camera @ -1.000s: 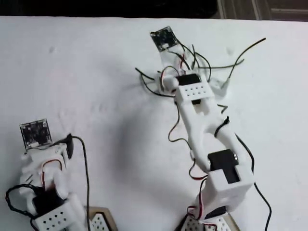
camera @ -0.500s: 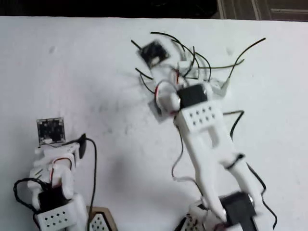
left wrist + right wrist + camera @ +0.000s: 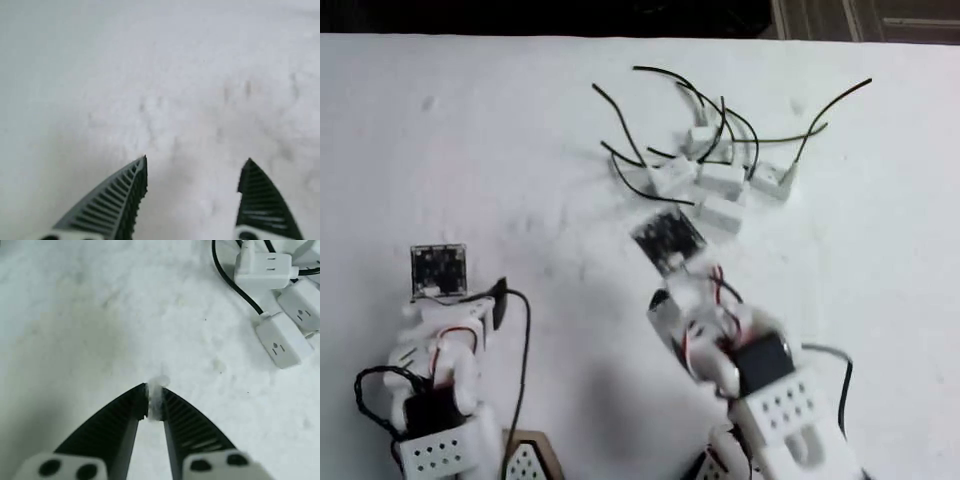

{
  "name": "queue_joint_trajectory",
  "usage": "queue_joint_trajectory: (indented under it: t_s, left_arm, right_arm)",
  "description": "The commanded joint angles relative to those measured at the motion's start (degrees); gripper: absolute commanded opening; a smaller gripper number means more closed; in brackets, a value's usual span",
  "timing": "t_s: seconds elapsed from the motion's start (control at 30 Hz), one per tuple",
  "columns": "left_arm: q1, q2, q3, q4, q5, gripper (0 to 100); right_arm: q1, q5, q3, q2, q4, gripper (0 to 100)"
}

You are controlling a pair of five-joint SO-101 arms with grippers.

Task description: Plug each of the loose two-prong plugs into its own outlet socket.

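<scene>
**Nothing plugged in yet; one small piece in the right pinch**

Sits early in the job, by the look of things. Shows a heap of white sockets and black cords at about 1 o'clock on the table, bunched and touching one another. Shows three socket faces close up from the right wrist, slots bare, no plug seated in any. Leaves every pairing to do, then, as far as can be judged. Cannot tell which white blocks in the heap are plugs and which are sockets.

Finds the right gripper at roughly 5 o'clock, near the heap but apart from it, jaws pressed together on a small white piece. Could be a plug seen end-on or something else; too small to tell. Finds the left gripper at 8 o'clock, well apart from the heap, jaws spread wide over bare tabletop, holding nothing.

For room: wide open white surface from 9 to 11 o'clock, and a bare band between the right gripper and the heap. Gets tight from 12 to 2 o'clock, with cords fanning toward the far edge and one tip close to it. Calls for care there: likely to snag a loop and drag the whole cluster.
</scene>
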Motion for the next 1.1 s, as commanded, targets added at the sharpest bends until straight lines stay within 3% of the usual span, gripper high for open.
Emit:
queue_joint_trajectory:
  t_s: [0.0, 0.13, 0.33, 0.67, 1.07]
  left_arm:
    - [4.9, -0.3, 0.1, -1.3, -0.4, 14]
    - [5.8, -0.3, 0.1, -0.9, -0.4, 2]
    - [6.7, -0.3, 0.1, 0.9, -0.4, 6]
    - [12.4, 0.0, 0.1, 4.0, -0.4, 6]
    - [12.1, 0.0, 0.1, 10.5, -0.4, 6]
  right_arm:
    - [-0.3, -6.6, 8.9, -10.7, -5.5, 1.7]
    - [-0.5, -6.8, 17.9, -20.9, -7.4, 1.7]
    - [0.0, -6.9, 28.7, -33.5, -7.3, 1.7]
    - [0.0, -7.2, 29.3, -31.5, -7.1, 1.8]
    - [0.0, -6.9, 29.3, -32.0, 6.5, 1.8]
